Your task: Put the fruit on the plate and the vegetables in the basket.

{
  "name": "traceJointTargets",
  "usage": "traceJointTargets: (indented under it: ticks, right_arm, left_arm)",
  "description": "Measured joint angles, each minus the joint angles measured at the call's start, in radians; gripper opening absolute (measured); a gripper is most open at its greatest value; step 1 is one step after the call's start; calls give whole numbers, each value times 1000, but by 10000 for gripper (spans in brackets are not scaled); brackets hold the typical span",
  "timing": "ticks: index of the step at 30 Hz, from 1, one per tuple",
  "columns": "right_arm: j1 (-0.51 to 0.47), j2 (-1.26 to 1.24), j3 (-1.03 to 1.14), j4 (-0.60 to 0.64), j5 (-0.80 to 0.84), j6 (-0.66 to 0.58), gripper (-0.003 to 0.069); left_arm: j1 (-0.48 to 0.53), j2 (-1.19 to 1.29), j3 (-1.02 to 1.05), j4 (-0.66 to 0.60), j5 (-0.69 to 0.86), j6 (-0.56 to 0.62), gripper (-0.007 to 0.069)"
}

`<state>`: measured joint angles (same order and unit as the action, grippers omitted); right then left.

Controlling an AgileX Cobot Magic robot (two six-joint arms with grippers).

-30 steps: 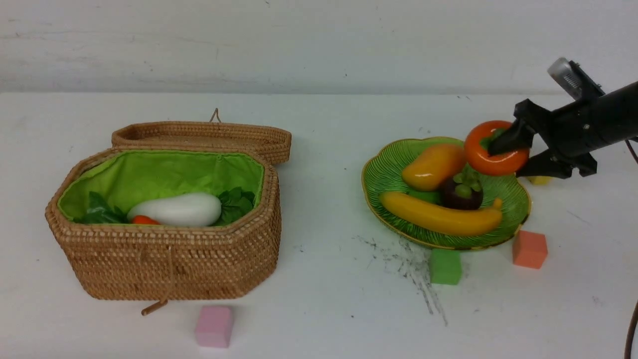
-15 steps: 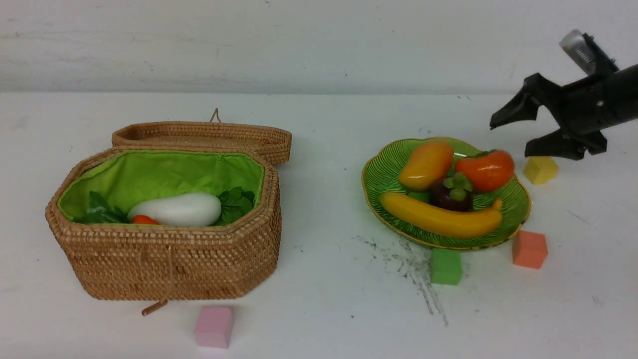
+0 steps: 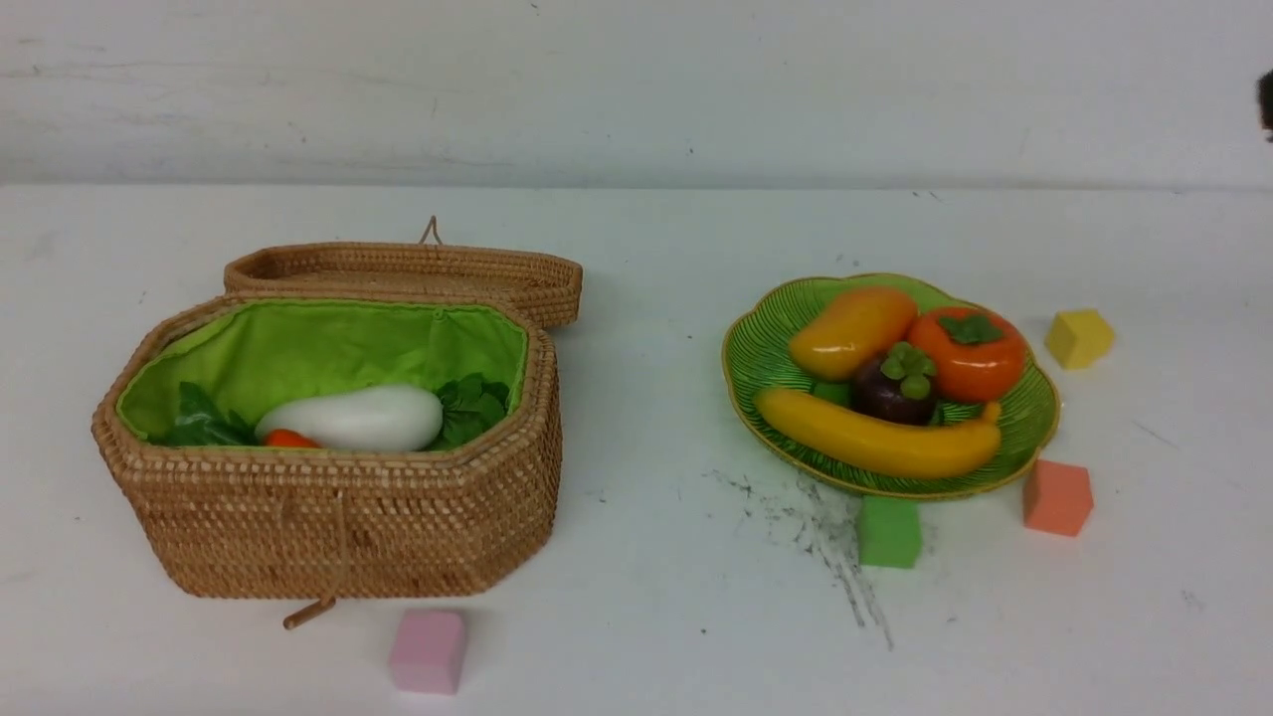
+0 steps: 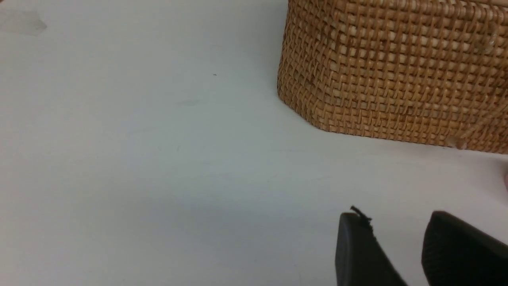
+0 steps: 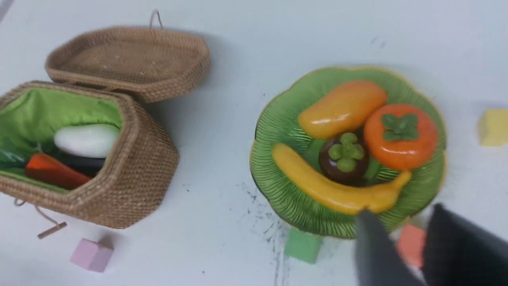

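The green plate [image 3: 771, 343] on the right holds the banana [image 3: 875, 443], mango [image 3: 850, 333], persimmon [image 3: 970, 353] and mangosteen [image 3: 895, 388]. The open wicker basket [image 3: 338, 517] on the left holds the white radish [image 3: 353, 418] and the carrot [image 3: 288, 439]. My right gripper [image 5: 401, 212] is nearly closed and empty, high up, off to the right of the plate. Only a dark sliver of it [image 3: 1266, 99] shows at the front view's right edge. My left gripper [image 4: 395, 216] is open and empty, low over the table beside the basket wall [image 4: 397, 67].
The basket lid [image 3: 408, 268] lies open behind the basket. Foam cubes lie around: yellow [image 3: 1079, 338], orange [image 3: 1056, 497] and green [image 3: 888, 532] near the plate, pink [image 3: 428, 651] in front of the basket. Black scuff marks [image 3: 825, 537] lie by the plate.
My right gripper opened and let the persimmon down onto the plate, then rose up and to the right, almost out of the front view. The persimmon settled upright.
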<state>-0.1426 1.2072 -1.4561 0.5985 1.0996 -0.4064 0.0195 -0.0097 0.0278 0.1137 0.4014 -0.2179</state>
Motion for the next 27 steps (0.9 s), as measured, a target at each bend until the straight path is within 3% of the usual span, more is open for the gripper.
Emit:
traceJointTargets:
  ticks: [1, 4, 9, 16, 27]
  right_arm:
    - [13, -106, 119, -3, -47, 0, 63]
    - [75, -233, 357, -11, -123, -2, -8]
    - [185, -275, 600, -27, -248, -65, -8]
    - [311, -383, 642, 17, -458, -103, -8]
    - [348, -446, 642, 16, -466, -108, -7]
  left_arm:
    - [0, 0, 0, 0, 0, 0, 238]
    - [0, 0, 0, 0, 0, 0, 238]
    - [0, 0, 0, 0, 0, 0, 238]
    - [0, 0, 0, 0, 0, 0, 238]
    - [0, 0, 1, 0, 0, 0, 238]
